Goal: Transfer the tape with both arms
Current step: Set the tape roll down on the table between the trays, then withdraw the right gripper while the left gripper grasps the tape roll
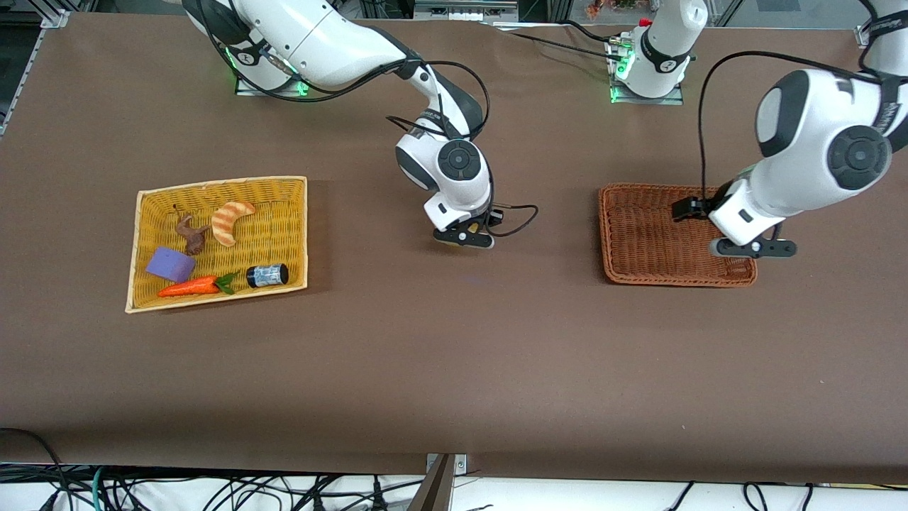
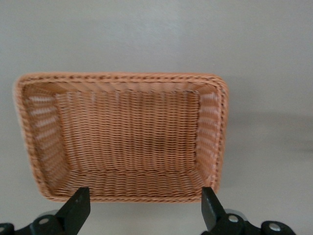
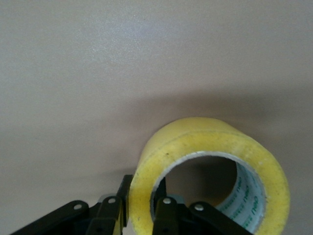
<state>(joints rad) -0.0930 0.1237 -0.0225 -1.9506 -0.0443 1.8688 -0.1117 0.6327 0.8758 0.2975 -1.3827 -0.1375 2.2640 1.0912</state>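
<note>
The right gripper (image 3: 142, 208) hangs over the bare middle of the brown surface (image 1: 454, 369), between the two baskets, with its fingers (image 3: 124, 200) pinched on the wall of the tape roll (image 3: 210, 171), one inside the core and one on the outer face; the roll lies flat under the fingers, its hole open to the wrist camera. The front view shows only a yellow speck of it under the gripper (image 1: 464, 238).

By the look of it the roll is stiff and fairly light, with a slick outer wrap; a pinch through the wall holds well, though the ring could swing or pivot about so narrow a grip. For a handover, the free arc of the ring away from the right fingers is probably the place to take hold.

The left gripper (image 2: 145, 208) moves over the edge of the empty brown wicker basket (image 1: 638, 241), fingers spread wide and holding nothing; the yellow basket (image 1: 220, 188) of toys sits toward the right arm's end.
</note>
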